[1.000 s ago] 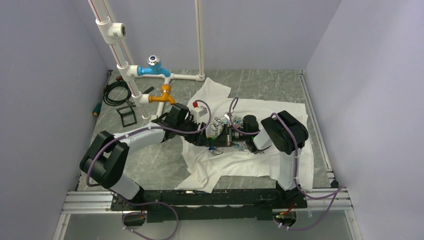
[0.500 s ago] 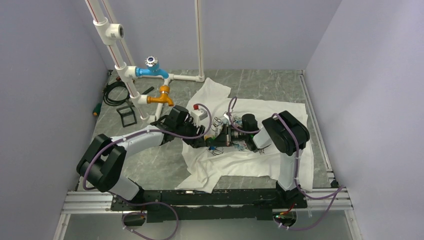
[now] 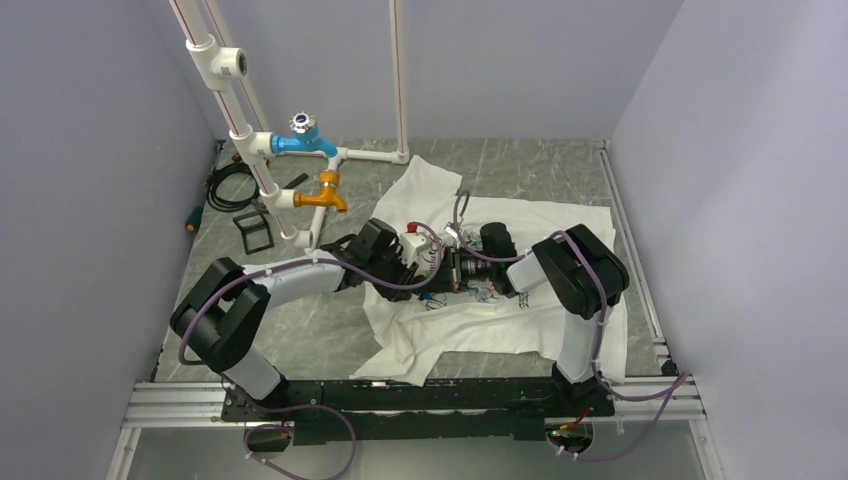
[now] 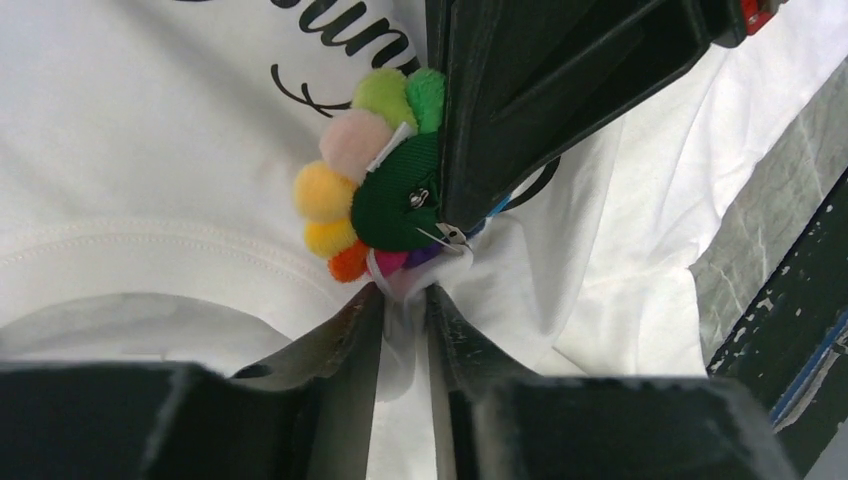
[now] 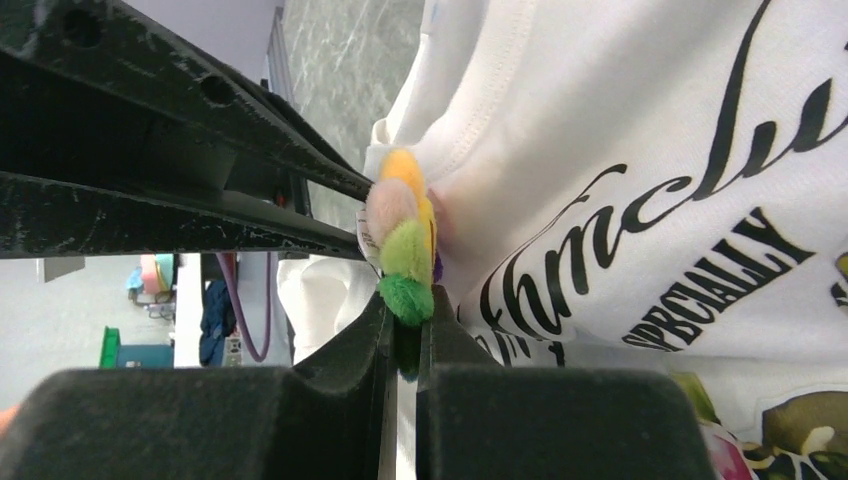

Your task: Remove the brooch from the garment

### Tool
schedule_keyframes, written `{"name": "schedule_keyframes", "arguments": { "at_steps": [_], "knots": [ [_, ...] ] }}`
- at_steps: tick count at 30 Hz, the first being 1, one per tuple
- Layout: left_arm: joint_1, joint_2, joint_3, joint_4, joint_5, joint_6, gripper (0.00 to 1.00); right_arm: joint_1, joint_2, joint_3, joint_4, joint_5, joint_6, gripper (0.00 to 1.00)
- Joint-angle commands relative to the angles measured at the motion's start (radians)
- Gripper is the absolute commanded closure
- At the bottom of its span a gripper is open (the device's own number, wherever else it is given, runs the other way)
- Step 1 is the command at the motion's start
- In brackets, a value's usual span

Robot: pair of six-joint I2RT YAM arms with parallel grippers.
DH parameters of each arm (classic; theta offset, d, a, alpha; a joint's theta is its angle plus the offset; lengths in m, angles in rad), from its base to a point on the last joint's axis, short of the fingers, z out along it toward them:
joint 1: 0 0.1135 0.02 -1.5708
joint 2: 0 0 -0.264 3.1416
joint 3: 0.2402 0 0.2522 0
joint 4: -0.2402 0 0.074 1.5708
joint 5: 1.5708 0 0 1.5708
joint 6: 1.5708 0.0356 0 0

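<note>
The garment (image 3: 560,230) is a white T-shirt with black lettering, spread on the table. The brooch (image 4: 385,200) is a ring of coloured pompoms round a green centre with a metal pin. My left gripper (image 4: 403,295) is shut on a pinched fold of the shirt (image 4: 150,150) just below the brooch. My right gripper (image 5: 405,305) is shut on the brooch's (image 5: 405,255) green edge, beside the lettering of the garment (image 5: 640,150). In the top view both grippers, left (image 3: 425,268) and right (image 3: 447,270), meet over the shirt's chest; the brooch is hidden there.
White pipes with a blue tap (image 3: 303,135) and an orange tap (image 3: 322,192) stand at the back left. A black cable coil (image 3: 232,185) and a black frame (image 3: 255,230) lie on the grey table (image 3: 300,330) behind the left arm. Metal rails (image 3: 400,395) run along the front edge.
My left arm has turned its gripper and closed it beside the right gripper at the shirt's chest. The right gripper has barely moved.
</note>
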Motion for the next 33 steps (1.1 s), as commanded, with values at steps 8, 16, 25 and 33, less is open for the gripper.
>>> {"name": "schedule_keyframes", "arguments": {
  "at_steps": [8, 16, 25, 33],
  "knots": [
    [-0.003, -0.048, 0.045, -0.011, -0.006, 0.036, 1.0, 0.003, -0.075, 0.097, -0.321, 0.016, -0.253, 1.0],
    [0.0, -0.062, 0.057, -0.008, -0.013, 0.044, 1.0, 0.009, -0.065, 0.176, -0.565, 0.057, -0.42, 1.0],
    [0.014, -0.07, 0.078, -0.012, -0.028, 0.039, 1.0, 0.021, -0.084, 0.232, -0.764, 0.096, -0.573, 1.0],
    [0.02, -0.073, 0.08, -0.017, -0.012, 0.034, 1.0, 0.028, -0.084, 0.252, -0.885, 0.143, -0.685, 1.0]
  ]
}}
